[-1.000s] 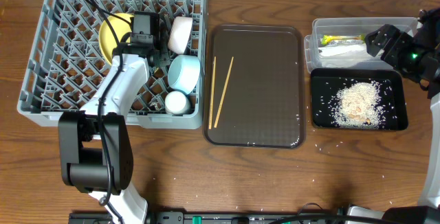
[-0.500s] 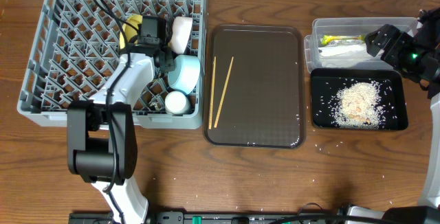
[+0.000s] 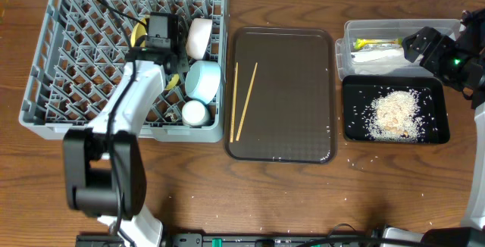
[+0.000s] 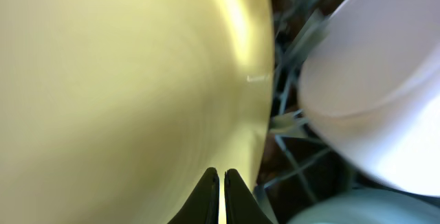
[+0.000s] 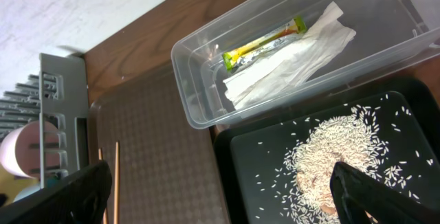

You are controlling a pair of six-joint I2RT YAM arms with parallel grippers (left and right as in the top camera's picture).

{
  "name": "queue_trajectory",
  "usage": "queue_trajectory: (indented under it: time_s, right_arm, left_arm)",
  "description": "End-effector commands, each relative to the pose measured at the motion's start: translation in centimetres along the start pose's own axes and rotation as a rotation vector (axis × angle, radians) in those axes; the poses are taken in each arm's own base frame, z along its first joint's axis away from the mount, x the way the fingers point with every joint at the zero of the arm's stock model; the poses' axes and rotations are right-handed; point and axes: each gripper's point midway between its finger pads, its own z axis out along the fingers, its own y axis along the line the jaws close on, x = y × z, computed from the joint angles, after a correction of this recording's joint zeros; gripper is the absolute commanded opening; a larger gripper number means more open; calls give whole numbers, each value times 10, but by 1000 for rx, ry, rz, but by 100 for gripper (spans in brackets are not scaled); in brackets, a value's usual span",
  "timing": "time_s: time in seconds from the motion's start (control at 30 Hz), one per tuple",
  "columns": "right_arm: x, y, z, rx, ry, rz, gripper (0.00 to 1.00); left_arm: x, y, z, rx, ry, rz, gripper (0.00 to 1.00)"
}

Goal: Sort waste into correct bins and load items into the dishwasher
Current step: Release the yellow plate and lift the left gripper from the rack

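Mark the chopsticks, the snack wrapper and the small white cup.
chopsticks (image 3: 246, 101), overhead view, mid-shaft of the more slanted stick.
snack wrapper (image 5: 265, 42), right wrist view, middle of its strip.
small white cup (image 3: 195, 112), overhead view, centre of its round top.

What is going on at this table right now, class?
Two robot arms are tidying a table. The left gripper is shut on the rim of the pale yellow plate, holding it in the grey dish rack beside the white bowl, light blue bowl and small white cup. The right gripper hangs open near the clear tub, which holds the snack wrapper and napkin; the rice lies in the black tray. Two chopsticks lie on the brown tray, not yet loaded.
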Motion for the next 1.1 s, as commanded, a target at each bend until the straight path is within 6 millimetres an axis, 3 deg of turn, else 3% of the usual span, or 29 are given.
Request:
queue_trajectory:
  time_s: [0.0,0.4,0.67,0.8,0.9,1.07]
  right_arm:
    - [-5,4,-6,-11,-18,1,99]
    - [-5,4,-6,-11,-18,1,99]
    - [-5,4,-6,-11,-18,1,99]
    - [-5,4,-6,-11,-18,1,99]
    - [-5,4,-6,-11,-18,1,99]
    - [-5,4,-6,-11,-17,1,99]
  left_arm:
    - [-27,-3,-33,21,-95,-18,8]
    - [-32,-38,-68,93,-162,33,8]
    - [-45,-50,-122,160,-261,27,9]
    - [-39,-52,-152,191,-274,0,17]
    - [-33,-51,-173,209,-283,12,17]
    - [-27,-46,-215,248,-328,19,34]
